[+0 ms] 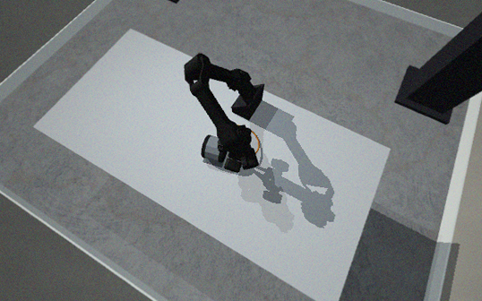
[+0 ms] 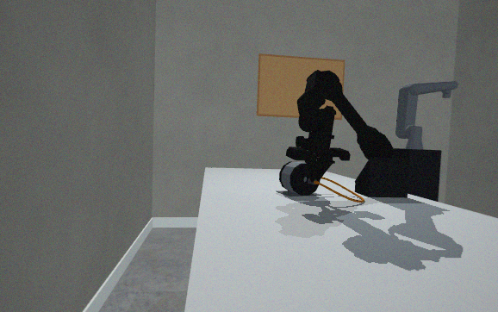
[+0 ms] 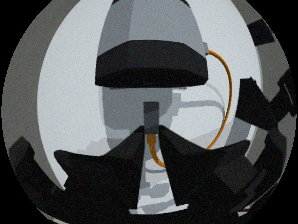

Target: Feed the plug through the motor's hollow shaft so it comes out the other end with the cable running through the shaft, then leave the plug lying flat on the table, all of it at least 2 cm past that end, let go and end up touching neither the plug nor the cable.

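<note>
The motor (image 3: 149, 39) is a grey cylinder with a black end band, lying on its side on the white mat; it also shows in the top view (image 1: 211, 148) and the exterior view (image 2: 295, 177). My gripper (image 3: 151, 129) is shut on the small dark plug (image 3: 152, 115), which points at the motor's black end face, just short of it. The orange cable (image 3: 222, 106) runs back from the plug and loops round the motor's right side; in the exterior view it lies as a loop (image 2: 342, 191) on the mat. The shaft hole is hidden.
The arm's black base (image 2: 398, 177) stands just behind the motor. A grey robot arm rises behind the base. A black post (image 1: 454, 69) stands at the far right of the floor.
</note>
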Robot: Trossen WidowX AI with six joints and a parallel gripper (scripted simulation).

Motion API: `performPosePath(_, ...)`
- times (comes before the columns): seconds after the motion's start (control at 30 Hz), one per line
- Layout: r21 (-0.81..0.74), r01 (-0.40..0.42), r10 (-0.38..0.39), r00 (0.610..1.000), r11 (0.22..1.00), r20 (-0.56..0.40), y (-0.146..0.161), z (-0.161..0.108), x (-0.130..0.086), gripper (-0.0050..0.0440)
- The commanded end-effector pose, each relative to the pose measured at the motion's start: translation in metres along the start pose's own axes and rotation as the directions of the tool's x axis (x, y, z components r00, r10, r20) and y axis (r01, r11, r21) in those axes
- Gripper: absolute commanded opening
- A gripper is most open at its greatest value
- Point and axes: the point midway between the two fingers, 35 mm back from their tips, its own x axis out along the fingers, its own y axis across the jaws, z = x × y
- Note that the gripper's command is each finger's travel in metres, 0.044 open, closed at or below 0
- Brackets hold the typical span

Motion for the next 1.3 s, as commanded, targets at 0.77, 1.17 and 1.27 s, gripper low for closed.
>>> performPosePath(0.77,0.004,-0.005,0.005,1.000,1.000,0.000,0.000,0.007,0.000,0.0000)
performPosePath(1.17,0.004,-0.005,0.005,1.000,1.000,0.000,0.000,0.020,0.002,0.0000)
performPosePath(1.27,0.004,-0.005,0.005,1.000,1.000,0.000,0.000,0.020,0.002,0.0000)
